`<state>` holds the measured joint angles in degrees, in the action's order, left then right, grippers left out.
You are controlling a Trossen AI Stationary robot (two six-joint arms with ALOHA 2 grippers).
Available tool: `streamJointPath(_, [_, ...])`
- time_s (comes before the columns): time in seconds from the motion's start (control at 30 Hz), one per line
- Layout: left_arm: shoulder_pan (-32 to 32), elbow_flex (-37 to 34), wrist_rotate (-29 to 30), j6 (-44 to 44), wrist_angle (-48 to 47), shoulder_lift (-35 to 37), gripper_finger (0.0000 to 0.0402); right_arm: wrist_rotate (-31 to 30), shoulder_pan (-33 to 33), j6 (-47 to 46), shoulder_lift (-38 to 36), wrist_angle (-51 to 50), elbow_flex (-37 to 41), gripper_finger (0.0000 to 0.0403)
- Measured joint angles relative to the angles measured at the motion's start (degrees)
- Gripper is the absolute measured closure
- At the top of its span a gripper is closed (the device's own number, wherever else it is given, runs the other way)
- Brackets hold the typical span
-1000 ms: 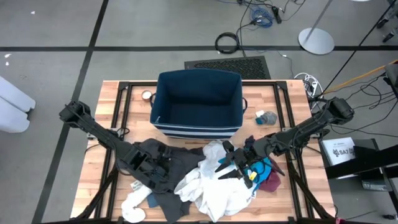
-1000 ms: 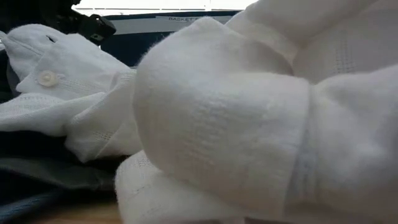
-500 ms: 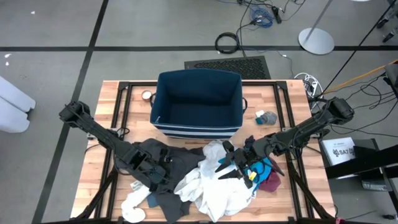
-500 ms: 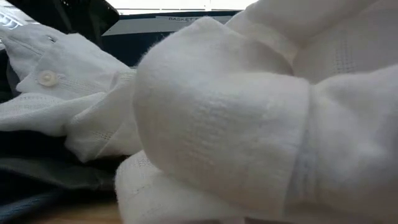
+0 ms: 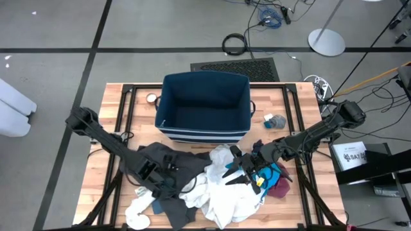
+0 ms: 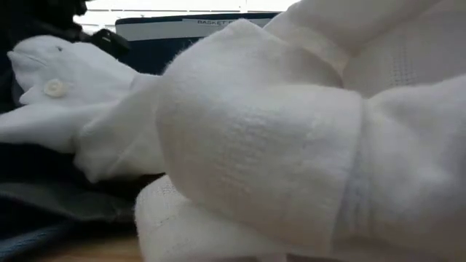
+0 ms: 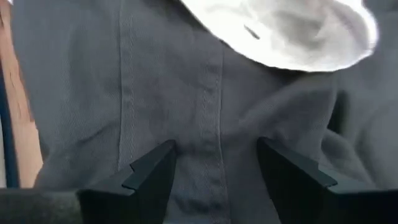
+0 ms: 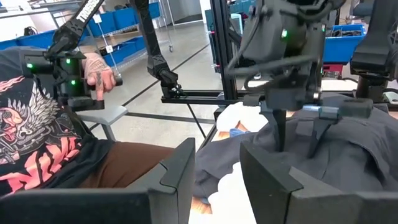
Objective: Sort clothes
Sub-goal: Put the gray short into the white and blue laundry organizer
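The clothes lie in a heap on the table's near half: a dark grey garment (image 5: 157, 160), a white garment (image 5: 221, 192), teal (image 5: 271, 172) and maroon (image 5: 279, 187) pieces, and a white sock (image 5: 133, 217). My left gripper (image 5: 166, 183) points down over the grey garment (image 7: 205, 93), open, with a stitched seam (image 7: 208, 124) between its fingers. It also shows in the right wrist view, as the left gripper (image 8: 297, 146). My right gripper (image 5: 232, 168) hovers level above the white garment, open (image 8: 217, 165), with nothing between its fingers. My left gripper comes at the dark grey garment from above, slanting down. One open finger (image 7: 152, 168) stands on each side of the seam. Whether the fingertips touch the cloth I cannot tell.
A navy bin (image 5: 204, 106) stands at the table's far middle. A grey-blue sock (image 5: 276, 120) lies right of it, and a small round thing (image 5: 151, 98) left of it. White cloth (image 6: 291, 145) fills the low view. A person (image 8: 56, 124) sits beside the table, holding a controller.
My left gripper has gone down and a little toward the table's near edge, onto the dark grey garment. In the low view the white garment's buttoned edge has sagged a little. My right gripper has kept still.
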<state>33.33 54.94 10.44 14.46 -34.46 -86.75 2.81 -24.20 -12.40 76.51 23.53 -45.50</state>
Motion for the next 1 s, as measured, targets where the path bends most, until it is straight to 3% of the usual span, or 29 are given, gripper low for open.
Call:
streamJointPath(0.13, [-0.48, 0.02, 0.27, 0.20, -0.33, -2.16, 0.0170, 0.02, 0.50, 0.00, 0.00, -0.06, 0.00, 0.0287])
streamJointPath(0.23, [-0.69, 0.02, 0.54, 0.24, -0.41, -2.85, 0.0203, 0.02, 0.63, 0.00, 0.00, -0.18, 0.00, 0.0287])
streamJointPath(0.43, [-0.74, 0.61, 1.70, 1.25, -0.86, -2.75, 0.0356, 0.00, 0.61, 0.00, -0.01, -0.24, 0.00, 0.0287])
streamJointPath(0.5, [-0.73, 1.40, 1.86, 1.63, -1.13, -2.75, 0.0385, 0.00, 0.61, 0.00, -0.02, -0.23, 0.00, 0.0287])
streamJointPath(0.6, [-0.73, 3.75, 2.14, 1.31, -2.77, -2.75, 0.0385, 0.00, 0.61, 0.02, -0.02, 0.30, 0.00, 0.0287])
streamJointPath(0.73, [-0.73, 10.84, 4.59, 1.24, -12.15, -2.75, 0.0387, -0.03, 0.61, 0.02, -0.02, 6.14, 0.00, 0.0287])
streamJointPath(1.0, [-0.69, 30.56, 18.27, 1.15, -34.08, -2.75, 0.0389, -0.03, 0.61, 0.04, -0.02, 15.78, 0.00, 0.0287])
